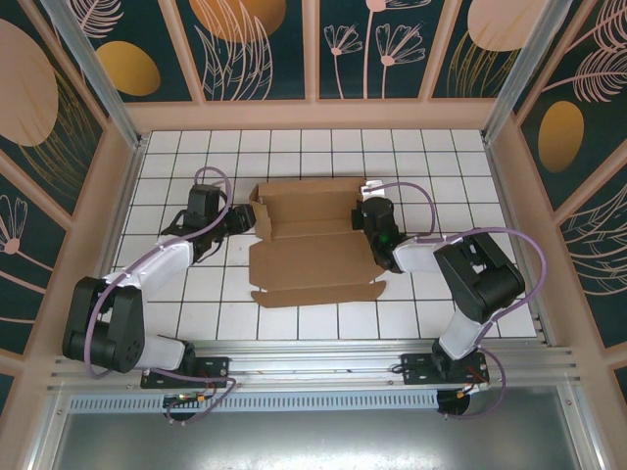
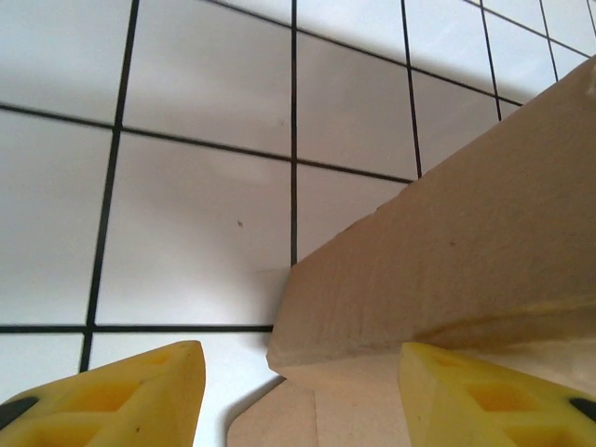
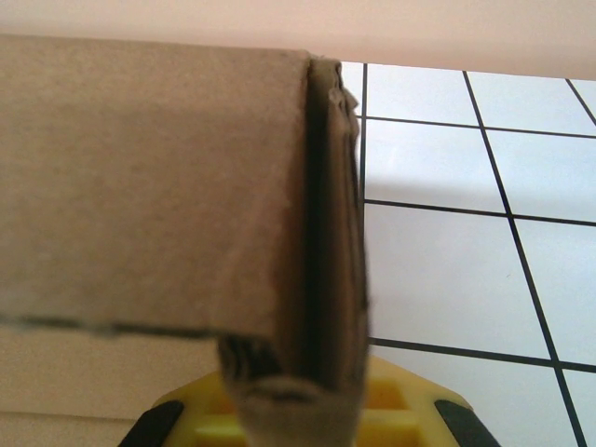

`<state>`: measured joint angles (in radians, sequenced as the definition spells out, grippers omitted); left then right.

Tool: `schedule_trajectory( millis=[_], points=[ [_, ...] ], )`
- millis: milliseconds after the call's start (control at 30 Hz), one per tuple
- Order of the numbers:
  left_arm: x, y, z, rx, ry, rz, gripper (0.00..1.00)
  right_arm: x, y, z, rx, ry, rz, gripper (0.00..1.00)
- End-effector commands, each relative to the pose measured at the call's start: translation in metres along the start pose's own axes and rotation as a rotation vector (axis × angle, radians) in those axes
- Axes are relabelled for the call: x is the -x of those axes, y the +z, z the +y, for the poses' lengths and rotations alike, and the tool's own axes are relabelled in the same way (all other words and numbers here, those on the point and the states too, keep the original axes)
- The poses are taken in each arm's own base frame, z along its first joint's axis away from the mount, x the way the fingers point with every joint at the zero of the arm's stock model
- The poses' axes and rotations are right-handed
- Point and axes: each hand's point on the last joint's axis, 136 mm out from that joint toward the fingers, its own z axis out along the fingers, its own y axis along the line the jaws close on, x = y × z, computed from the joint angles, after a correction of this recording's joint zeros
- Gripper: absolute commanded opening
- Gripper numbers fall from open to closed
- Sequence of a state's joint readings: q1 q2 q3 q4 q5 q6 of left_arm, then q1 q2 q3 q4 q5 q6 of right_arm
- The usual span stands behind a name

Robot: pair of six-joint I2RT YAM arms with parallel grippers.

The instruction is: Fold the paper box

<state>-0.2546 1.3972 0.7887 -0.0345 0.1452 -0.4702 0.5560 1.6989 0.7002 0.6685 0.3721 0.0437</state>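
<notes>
On the white tiled table [image 1: 421, 176], right gripper [image 1: 369, 211] clamped the right wall of the plain brown corrugated cardboard paper box [image 1: 313, 257]; left gripper [image 1: 240, 221] fingers apart beside left flap. Likely side-wall step; next needs left grip.

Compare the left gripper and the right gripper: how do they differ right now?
The left gripper is open; the right gripper is shut on the paper box. The left gripper sits at the box's left end, a wall corner between its spread fingers; the right gripper pinches the folded right wall. Both have yellow fingers.
</notes>
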Motion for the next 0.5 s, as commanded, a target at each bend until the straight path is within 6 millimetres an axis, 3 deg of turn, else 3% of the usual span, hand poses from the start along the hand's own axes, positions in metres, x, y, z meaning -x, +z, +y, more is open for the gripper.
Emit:
schedule_trajectory(
  millis=[0,100,267,467],
  points=[
    [0.019,0.0,-0.007,0.014,0.1,-0.038,0.56,-0.004,0.003,0.003,0.008,0.011,0.025,0.0],
    [0.027,0.004,-0.015,-0.017,0.123,-0.057,0.57,-0.004,0.003,0.004,0.01,0.011,0.025,0.0],
    [0.02,0.01,-0.034,-0.094,0.164,-0.046,0.59,-0.003,0.001,0.003,0.011,0.011,0.024,0.0],
    [0.015,0.009,-0.037,-0.106,0.198,-0.076,0.6,-0.005,0.0,0.003,0.012,0.017,0.024,0.0]
  ],
)
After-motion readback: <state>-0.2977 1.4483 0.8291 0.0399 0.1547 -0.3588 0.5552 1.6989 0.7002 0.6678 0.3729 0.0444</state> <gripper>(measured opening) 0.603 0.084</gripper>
